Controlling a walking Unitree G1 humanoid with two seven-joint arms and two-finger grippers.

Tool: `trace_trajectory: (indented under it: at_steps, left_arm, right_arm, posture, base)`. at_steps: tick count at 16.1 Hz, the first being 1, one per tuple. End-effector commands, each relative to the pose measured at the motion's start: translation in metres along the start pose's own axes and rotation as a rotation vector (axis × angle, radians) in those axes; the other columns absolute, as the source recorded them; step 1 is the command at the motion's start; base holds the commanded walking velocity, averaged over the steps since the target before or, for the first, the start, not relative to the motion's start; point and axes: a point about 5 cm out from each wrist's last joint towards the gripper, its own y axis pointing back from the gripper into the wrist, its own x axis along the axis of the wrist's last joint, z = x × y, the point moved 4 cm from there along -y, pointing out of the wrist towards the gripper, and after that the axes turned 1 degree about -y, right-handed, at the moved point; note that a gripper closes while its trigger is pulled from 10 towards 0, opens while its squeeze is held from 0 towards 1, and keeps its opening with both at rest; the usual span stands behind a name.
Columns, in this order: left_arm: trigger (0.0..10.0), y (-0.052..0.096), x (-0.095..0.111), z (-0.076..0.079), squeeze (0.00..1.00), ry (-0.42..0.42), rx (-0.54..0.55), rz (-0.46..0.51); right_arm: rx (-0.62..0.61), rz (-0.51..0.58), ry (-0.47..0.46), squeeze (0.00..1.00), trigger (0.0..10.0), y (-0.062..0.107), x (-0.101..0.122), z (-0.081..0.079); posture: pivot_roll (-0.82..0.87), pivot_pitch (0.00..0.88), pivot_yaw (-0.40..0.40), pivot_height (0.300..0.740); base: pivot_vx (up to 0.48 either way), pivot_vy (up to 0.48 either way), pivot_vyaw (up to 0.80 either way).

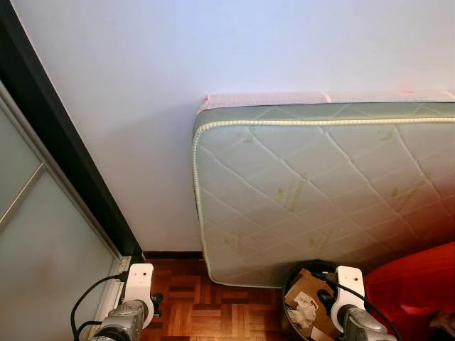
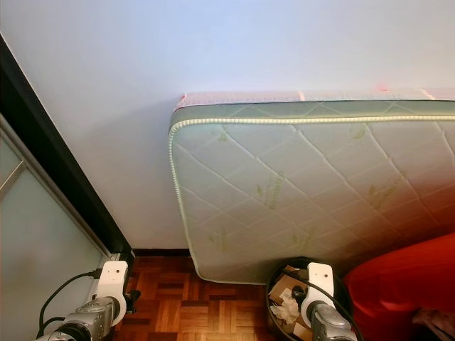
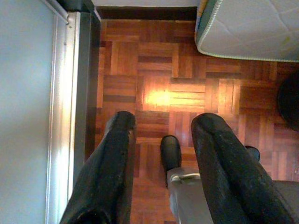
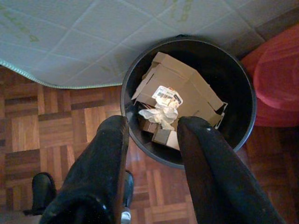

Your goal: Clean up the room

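1. Hovering over the black bin [image 4: 233, 84] at lower right of the head view, the right gripper [image 4: 152, 126] has its fingers spread with nothing between them
2. Bin holds a crumpled cardboard box [image 4: 180, 88] and a wad of white paper [image 4: 159, 114]; it stands just beside the leaning mattress [image 1: 320, 192] and a red cushion [image 1: 416, 284]
3. Judgement: a drop looks done; lift the arm straight up, clear of the rim, before turning
4. Left gripper [image 3: 163, 126] at lower left points down at bare parquet floor [image 3: 163, 93] near the sliding door [image 1: 43, 234], fingers apart, empty
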Motion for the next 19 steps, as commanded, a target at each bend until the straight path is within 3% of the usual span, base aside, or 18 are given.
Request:
trace_trajectory:
  at_steps: [1,17,19]
  left_arm:
    - [10.0,0.0005,-0.0067,-0.0029,0.0,0.004,0.013,-0.024]
    - [10.0,0.0005,-0.0067,-0.0031,0.0,-0.001,0.015,-0.024]
    - [10.0,0.0009,-0.0088,-0.0051,0.0,-0.005,0.028,-0.02]
  right_arm:
    - [-0.007,-0.004,0.013,0.0,10.0,0.0005,-0.0016,0.0026]
    - [-0.009,-0.001,0.013,0.0,10.0,0.0006,-0.0015,0.0028]
    - [0.002,0.025,-0.071,0.0,10.0,0.0011,-0.0032,0.0004]
  posture:
    - [0.04,0.0,-0.012,0.74]
    - [0.0,0.0,0.0,0.74]
    - [0.04,0.0,-0.011,0.74]
  base:
    - [0.0,0.0,0.0]
    - [0.0,0.0,0.0]
    - [0.0,0.0,0.0]
